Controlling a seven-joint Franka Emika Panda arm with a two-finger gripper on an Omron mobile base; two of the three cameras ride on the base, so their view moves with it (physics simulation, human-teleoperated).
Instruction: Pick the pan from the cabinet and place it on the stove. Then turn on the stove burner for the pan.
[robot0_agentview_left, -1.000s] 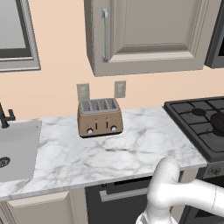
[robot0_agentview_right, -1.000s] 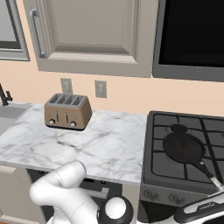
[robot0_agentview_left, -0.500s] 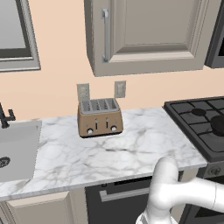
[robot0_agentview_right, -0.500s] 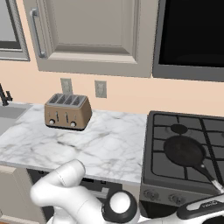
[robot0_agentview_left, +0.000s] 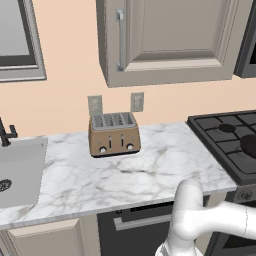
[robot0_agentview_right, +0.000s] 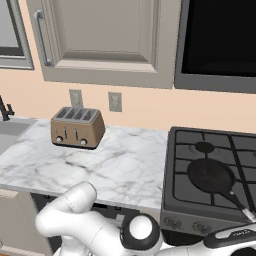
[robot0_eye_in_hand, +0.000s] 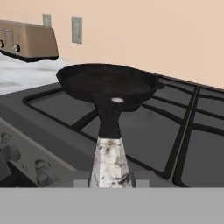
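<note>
While the round matte black frying pan (robot0_agentview_right: 210, 176) rests on the black gas stove (robot0_agentview_right: 192, 145) at lower right, its handle reaches toward the camera; the gripper pinches it.

Matt black pan (robot0_eye_in_hand: 109, 83) – handle end marbled – on the stove (robot0_agentview_right: 200, 165) with dark iron grates; beside it, glossy veined marble worktop (robot0_agentview_right: 120, 167), brushed bronze toaster (robot0_agentview_right: 77, 127).

The pan (robot0_agentview_left: 249, 145) is cut by the frame edge.

light: even, bright | shadows: soft, faint | focus: sharp | glare: slight
</note>
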